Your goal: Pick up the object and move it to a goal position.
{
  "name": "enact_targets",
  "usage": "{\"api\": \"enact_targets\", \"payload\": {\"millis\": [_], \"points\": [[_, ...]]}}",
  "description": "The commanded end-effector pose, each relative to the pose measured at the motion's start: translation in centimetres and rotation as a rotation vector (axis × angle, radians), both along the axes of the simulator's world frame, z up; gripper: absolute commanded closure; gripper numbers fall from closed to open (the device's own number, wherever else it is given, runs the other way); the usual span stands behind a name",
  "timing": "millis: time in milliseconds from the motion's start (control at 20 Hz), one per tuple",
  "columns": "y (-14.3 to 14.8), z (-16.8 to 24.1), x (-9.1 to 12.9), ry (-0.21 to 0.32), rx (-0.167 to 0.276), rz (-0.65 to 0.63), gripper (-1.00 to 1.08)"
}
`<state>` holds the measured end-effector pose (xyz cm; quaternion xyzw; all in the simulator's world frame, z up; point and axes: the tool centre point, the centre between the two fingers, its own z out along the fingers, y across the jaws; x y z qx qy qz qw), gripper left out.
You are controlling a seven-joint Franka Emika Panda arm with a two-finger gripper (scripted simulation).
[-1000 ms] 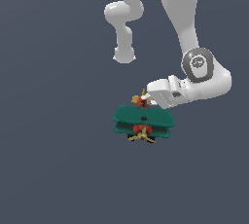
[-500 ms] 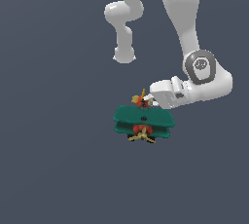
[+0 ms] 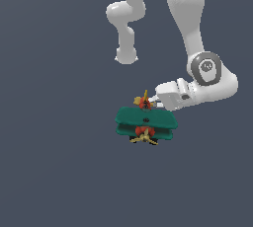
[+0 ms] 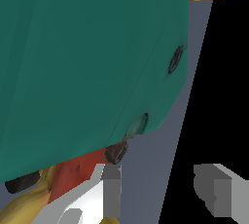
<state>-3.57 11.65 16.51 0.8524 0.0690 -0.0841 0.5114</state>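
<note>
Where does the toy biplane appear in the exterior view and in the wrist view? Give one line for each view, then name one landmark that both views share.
Exterior view: the toy biplane sits just below centre, beside the gripper on the exterior view's right.
Wrist view: its teal wing fills most of the picture, very close to the camera.
Shared landmark: the red-orange body under the teal wing.

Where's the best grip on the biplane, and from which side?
Probably the red-orange body behind the wings of the biplane, approached from the tail end, on the exterior view's right. The stacked teal wings look too broad for the jaws, while the body is narrow. The gripper already sits at that end: the wrist view shows its fingers apart beside the body, nothing clamped.
</note>
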Motion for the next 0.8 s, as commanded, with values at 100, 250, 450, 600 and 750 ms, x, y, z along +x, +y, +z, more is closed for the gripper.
{"api": "enact_targets", "payload": {"millis": [100,250,450,600,750], "points": [[0.8,-0.4,-0.4,0.006,0.001,0.011,-0.20],[1.0,-0.5,-0.5,0.005,-0.002,0.014,-0.20],[1.1,-0.6,-0.4,-0.002,-0.013,0.014,-0.20],[1.5,-0.8,-0.4,-0.008,-0.024,0.018,-0.20],[2.0,-1.1,-0.3,-0.016,-0.039,0.023,-0.20]]}}
